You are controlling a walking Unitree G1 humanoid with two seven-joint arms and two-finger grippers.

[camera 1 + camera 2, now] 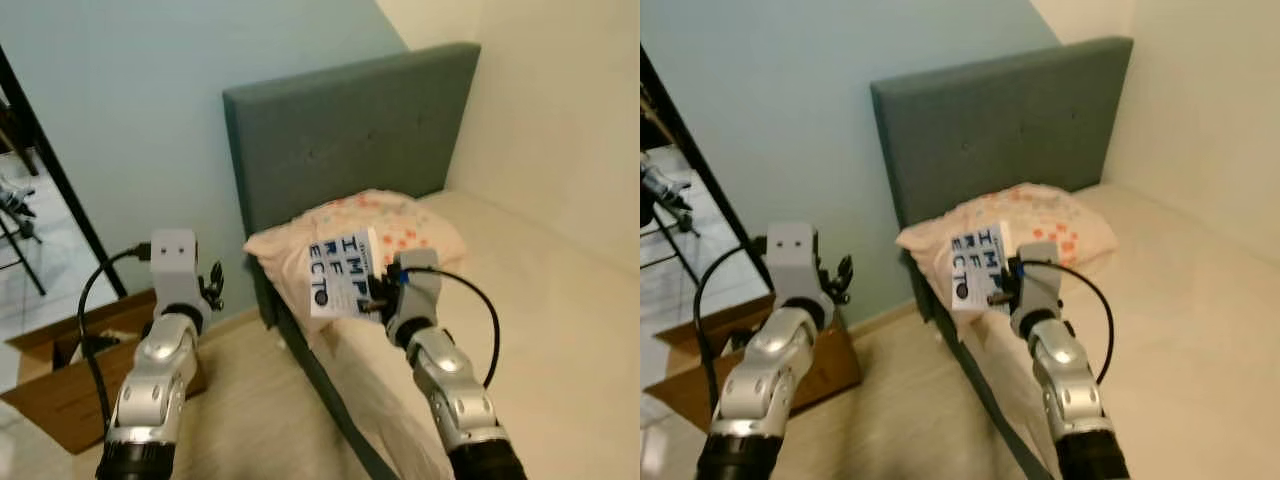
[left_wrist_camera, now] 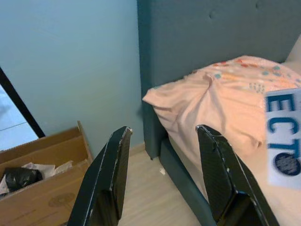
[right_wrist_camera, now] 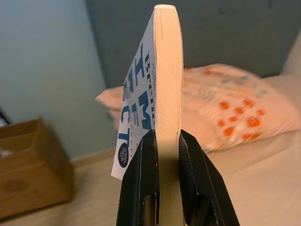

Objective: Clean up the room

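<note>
Clamped between my right gripper's [image 3: 162,155] fingers at frame centre is a paperback book [image 1: 342,274], upright, page edge toward me, over the bed's [image 1: 560,330] near edge before the floral pillow [image 1: 400,225]. At lower left my left gripper [image 2: 164,174] hangs open and empty, nearer the cardboard box [image 1: 60,385], which I judge the likelier drop point.

A bed [image 1: 560,330] with a cream sheet stands in a corner against a pale blue wall [image 1: 130,110]. Its grey-green padded headboard [image 1: 350,130] rises behind a peach pillow [image 1: 420,225] dotted with orange. A black metal frame [image 1: 50,170] leans at the left edge.
</note>
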